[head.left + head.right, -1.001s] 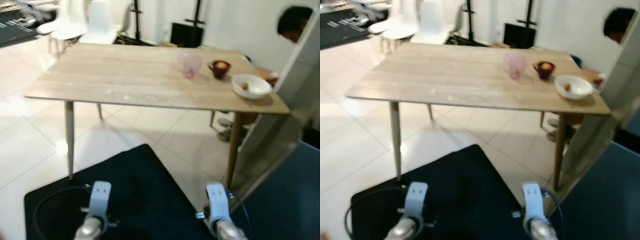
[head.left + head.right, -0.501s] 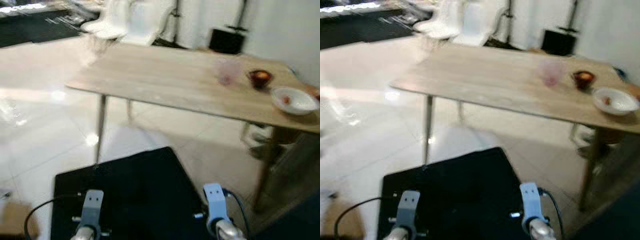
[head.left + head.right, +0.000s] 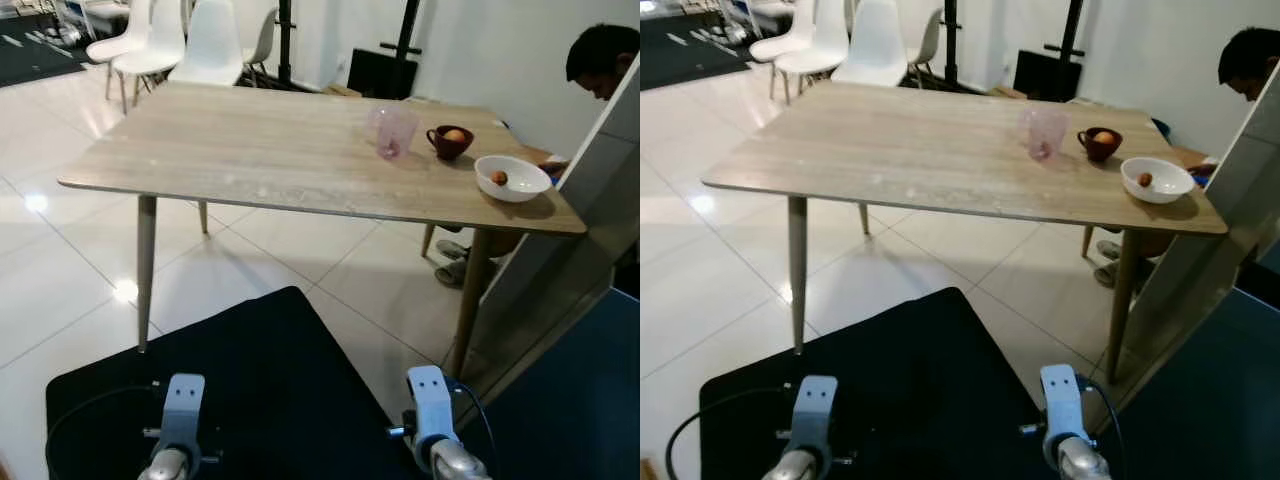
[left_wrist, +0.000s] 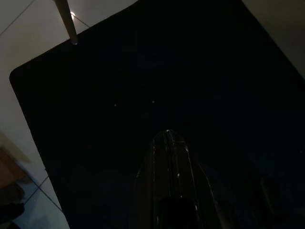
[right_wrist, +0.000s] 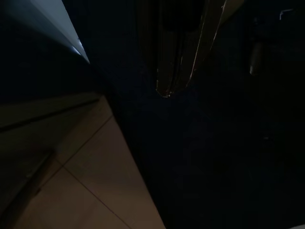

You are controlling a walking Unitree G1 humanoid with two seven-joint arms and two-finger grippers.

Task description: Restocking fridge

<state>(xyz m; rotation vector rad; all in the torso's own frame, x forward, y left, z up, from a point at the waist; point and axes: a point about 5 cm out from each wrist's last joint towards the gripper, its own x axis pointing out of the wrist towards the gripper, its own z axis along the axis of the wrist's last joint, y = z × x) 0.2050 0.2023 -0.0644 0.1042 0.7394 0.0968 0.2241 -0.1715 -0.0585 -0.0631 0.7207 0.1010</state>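
One table point(image 3: 250, 150); one bowl point(image 3: 511, 177); four chairs point(image 3: 210, 45).

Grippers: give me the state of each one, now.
Left gripper: fingers together, shut, holding nothing, hanging over the black mat.
Right gripper: fingers together, shut, holding nothing, also hanging idle.

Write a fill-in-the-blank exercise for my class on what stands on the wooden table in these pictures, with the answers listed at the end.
1. The white bowl sits near the table's ______ end, seen from the robot.
2. The pink cup stands between the table's middle and the dark red ______.
3. The chairs behind the table are ______ in colour.
4. Under both grippers lies a ______ mat.

Answers: right; mug; white; black
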